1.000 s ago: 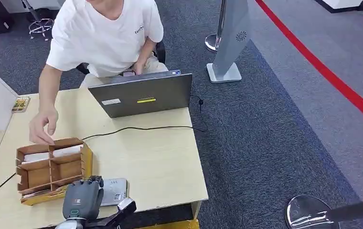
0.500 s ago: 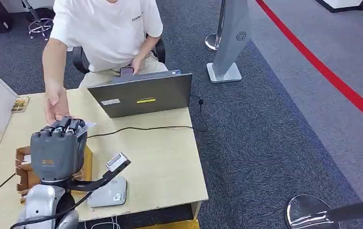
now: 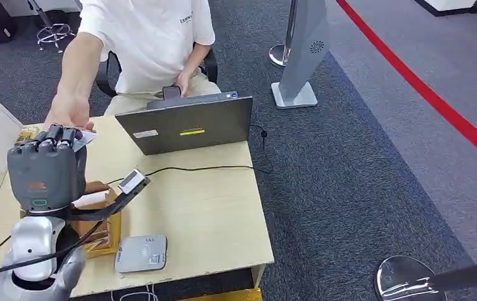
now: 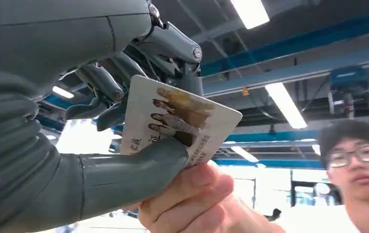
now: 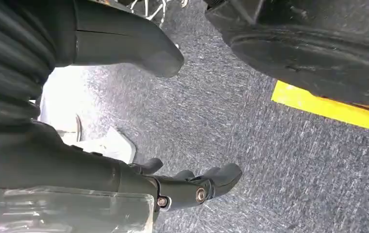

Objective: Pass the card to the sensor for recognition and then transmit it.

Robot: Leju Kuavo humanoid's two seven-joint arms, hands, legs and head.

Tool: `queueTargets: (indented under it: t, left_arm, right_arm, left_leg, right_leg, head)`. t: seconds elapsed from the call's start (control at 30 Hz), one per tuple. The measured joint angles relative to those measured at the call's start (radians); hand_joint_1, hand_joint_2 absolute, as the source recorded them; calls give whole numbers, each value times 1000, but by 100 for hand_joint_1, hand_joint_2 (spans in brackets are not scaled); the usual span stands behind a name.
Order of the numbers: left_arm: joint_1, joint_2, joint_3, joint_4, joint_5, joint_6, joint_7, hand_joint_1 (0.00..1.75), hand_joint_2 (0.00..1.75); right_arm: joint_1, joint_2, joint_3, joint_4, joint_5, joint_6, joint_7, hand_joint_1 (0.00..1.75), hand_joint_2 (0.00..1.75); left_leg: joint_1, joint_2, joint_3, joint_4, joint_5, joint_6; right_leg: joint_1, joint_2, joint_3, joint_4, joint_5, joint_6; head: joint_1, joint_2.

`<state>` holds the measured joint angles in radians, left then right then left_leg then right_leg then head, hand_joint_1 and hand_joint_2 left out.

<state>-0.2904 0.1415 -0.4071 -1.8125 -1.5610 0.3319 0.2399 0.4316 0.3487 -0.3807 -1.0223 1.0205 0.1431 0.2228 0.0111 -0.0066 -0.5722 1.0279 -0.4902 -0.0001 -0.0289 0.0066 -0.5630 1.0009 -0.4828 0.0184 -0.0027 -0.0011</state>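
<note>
Holding the thin white printed card [image 4: 180, 124] between thumb and fingers, the grey left hand [image 3: 42, 169] offers it to the seated person's hand [image 4: 192, 204] — already touching it — so next it probably must let go gently, while the hanging right hand [image 5: 192, 187] holds nothing.

Glossy printed card [image 4: 177, 121]; matt grey plastic robot hand [image 3: 42, 172]; pale wood-grain table [image 3: 204, 213].

Even, bright overhead light fills the head view, with soft shadows on the table [image 3: 211, 207]. In the left wrist view, ceiling tube lamps [image 4: 250, 12] glare white and the background blows out and blurs. The right wrist view is dim, with one overexposed patch of floor [image 5: 71, 102].
</note>
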Motion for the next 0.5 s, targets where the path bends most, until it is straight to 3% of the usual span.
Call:
queueTargets:
  t: [0.37,0.43,0.5]
  left_arm:
    - [-9,6,20,32,29,-22,-20,0,175]
    - [-6,5,19,32,31,-75,-26,0,175]
    - [5,2,7,21,47,-180,-16,0,175]
  right_arm:
    - [-7,0,-16,7,6,12,-4,0,175]
    - [-5,0,-16,5,-4,11,8,0,175]
    - [3,0,-11,-8,-38,11,32,0,175]
  left_leg:
    - [0,0,0,0,0,0]
    - [0,0,0,0,0,0]
    - [0,0,0,0,0,0]
  right_leg:
    - [0,0,0,0,0,0]
    - [0,0,0,0,0,0]
    - [0,0,0,0,0,0]
  head:
    - [0,0]
    - [0,0]
    - [0,0]
